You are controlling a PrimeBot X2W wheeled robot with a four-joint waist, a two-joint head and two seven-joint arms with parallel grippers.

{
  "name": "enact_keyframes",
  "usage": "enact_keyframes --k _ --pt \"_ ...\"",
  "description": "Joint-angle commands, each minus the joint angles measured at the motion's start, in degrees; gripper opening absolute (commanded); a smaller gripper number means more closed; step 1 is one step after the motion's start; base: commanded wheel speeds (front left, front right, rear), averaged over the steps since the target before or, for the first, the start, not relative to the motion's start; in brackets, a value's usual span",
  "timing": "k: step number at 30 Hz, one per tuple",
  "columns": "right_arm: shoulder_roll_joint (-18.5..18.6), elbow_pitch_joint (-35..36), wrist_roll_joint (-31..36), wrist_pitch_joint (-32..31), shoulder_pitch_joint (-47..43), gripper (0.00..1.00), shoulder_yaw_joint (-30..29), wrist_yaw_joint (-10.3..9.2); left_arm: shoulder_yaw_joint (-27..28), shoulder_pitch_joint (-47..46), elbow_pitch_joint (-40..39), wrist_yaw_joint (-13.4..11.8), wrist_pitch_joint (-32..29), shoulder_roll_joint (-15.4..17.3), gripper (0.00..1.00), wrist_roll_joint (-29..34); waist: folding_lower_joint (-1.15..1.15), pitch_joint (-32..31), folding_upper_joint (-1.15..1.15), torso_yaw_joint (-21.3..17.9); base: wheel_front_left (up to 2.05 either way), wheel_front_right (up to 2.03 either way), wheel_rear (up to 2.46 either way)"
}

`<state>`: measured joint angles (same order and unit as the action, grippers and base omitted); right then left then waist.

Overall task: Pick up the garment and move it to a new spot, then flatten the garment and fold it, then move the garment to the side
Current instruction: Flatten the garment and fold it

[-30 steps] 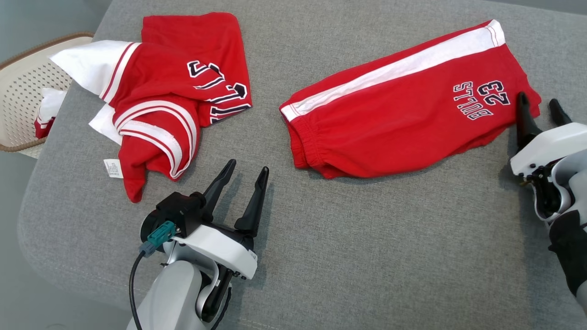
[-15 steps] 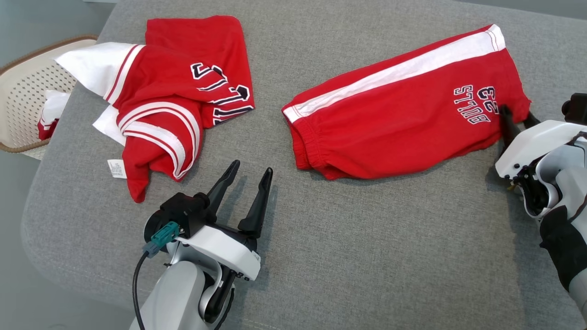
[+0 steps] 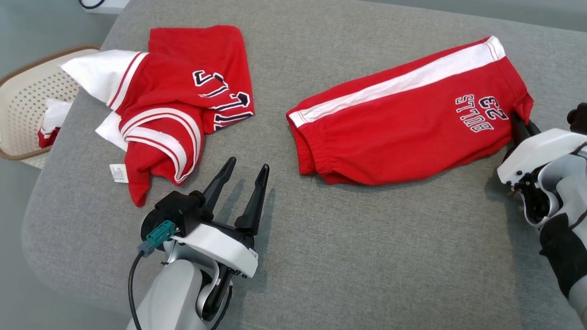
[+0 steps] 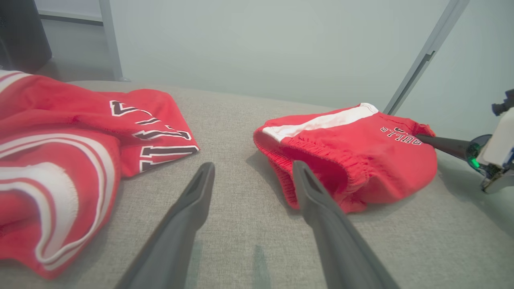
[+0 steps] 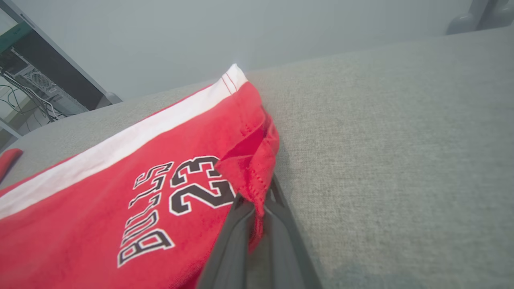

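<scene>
The garment, red shorts with a white side stripe and "BULLS 23" print, lies folded on the grey cushion at the centre right. My right gripper is at its right hem corner. In the right wrist view that gripper is shut on a pinch of the red hem of the shorts. My left gripper stands open near the front, left of the waistband, holding nothing. In the left wrist view its fingers are spread before the shorts, and the right gripper pokes in from the right.
A crumpled red and white jersey lies at the back left, also in the left wrist view as the jersey. A cream perforated basket holding cloth stands off the cushion's left edge. Bare grey cushion stretches across the front.
My right gripper has gone from open beside the shorts' hem corner to shut on it. The head camera shifted slightly. The left arm has stayed put.
</scene>
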<state>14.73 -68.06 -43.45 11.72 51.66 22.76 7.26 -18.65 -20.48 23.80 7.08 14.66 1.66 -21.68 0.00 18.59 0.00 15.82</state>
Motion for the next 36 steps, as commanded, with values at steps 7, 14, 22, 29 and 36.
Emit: enact_keyframes --k 7,14,22,29,36 --pt "0.2 5.0 -4.0 2.0 -6.1 0.00 0.8 0.23 2.4 0.5 -1.4 0.4 0.3 1.2 1.00 0.4 0.00 -2.6 0.00 -3.5 0.00 0.00 0.00" --pt "-0.1 11.8 -7.2 3.0 -12.9 0.00 1.7 0.23 3.7 1.4 -1.0 0.4 0.3 1.2 1.00 1.3 0.00 -5.5 0.00 -8.9 0.00 0.00 0.00" --pt "-1.5 18.0 -8.6 3.2 -20.2 0.00 2.8 0.23 6.0 3.1 -0.7 0.4 0.3 1.5 1.00 2.2 0.00 -7.9 0.00 -14.8 0.00 0.00 0.00" --pt "-2.0 20.8 -8.2 3.3 -23.7 0.00 1.8 0.23 7.0 3.8 -0.6 0.4 0.3 1.5 1.00 2.6 0.00 -8.5 0.00 -16.5 0.00 0.00 0.00" --pt "-1.2 24.0 -2.6 3.3 -26.6 1.00 -5.3 0.23 7.9 5.1 -0.3 0.4 0.3 1.5 1.00 2.9 0.00 -10.3 0.00 -16.1 0.00 0.00 0.00"
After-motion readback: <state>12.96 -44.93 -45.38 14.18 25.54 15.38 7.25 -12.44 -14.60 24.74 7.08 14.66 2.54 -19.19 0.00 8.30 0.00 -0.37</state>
